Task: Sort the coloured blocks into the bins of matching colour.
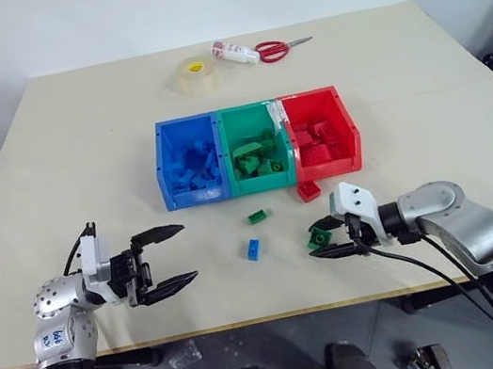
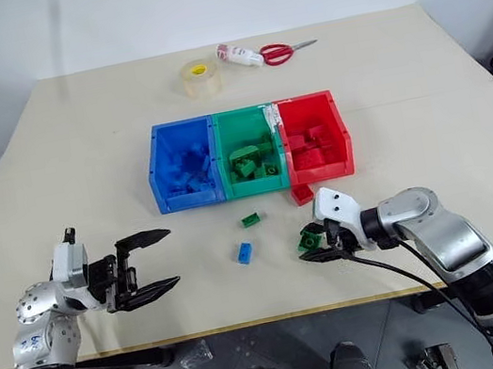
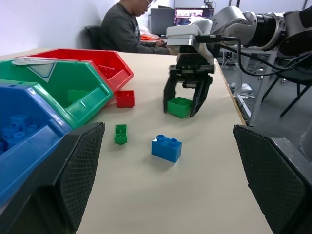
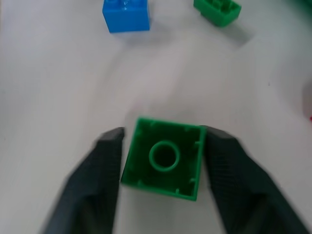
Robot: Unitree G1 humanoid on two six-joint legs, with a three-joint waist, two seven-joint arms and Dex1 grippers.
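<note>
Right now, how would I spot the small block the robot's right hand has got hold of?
Find the row of three bins in the middle of the table; on the bare tabletop in front of the red bin is the robot's right hand. The green block sits between its black fingers. The loose blocks nearby, green, blue and red, lie untouched.

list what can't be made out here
- Green block in the right gripper: studs face away in the right wrist view; off the table or not, unclear.
- Blocks in the blue bin: heaped, too small to count from the head.
</note>
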